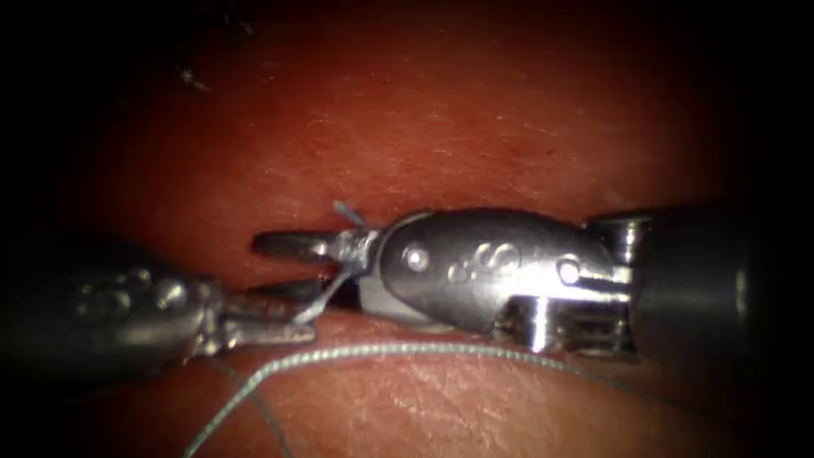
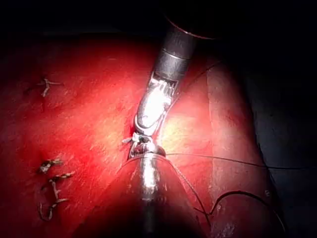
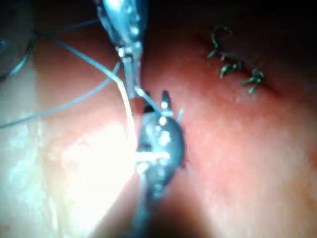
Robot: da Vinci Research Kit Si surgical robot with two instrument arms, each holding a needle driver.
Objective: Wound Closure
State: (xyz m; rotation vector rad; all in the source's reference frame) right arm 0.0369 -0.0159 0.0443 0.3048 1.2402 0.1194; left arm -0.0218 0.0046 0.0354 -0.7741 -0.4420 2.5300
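In the endoscope view the right hand (image 1: 292,267) comes in from the right with its two jaws spread apart, one above and one below, and the thread (image 1: 335,284) runs between them close to the hinge, where a short cut end (image 1: 343,208) sticks up. The left hand (image 1: 288,329) lies low on the left, clenched on that same thread just below the right hand's lower jaw. A longer run of thread (image 1: 398,349) trails across the tissue (image 1: 441,127) beneath both tools and curls off downward. I cannot make out the needle, nor the line of the cut beneath the tools. As to progress, the left wrist view shows finished knots with trimmed tails (image 2: 52,191) on the tissue, and another (image 2: 47,85) farther along, so several stitches look done already; the stitch at the tools appears tied or nearly so, with its thread not yet trimmed.
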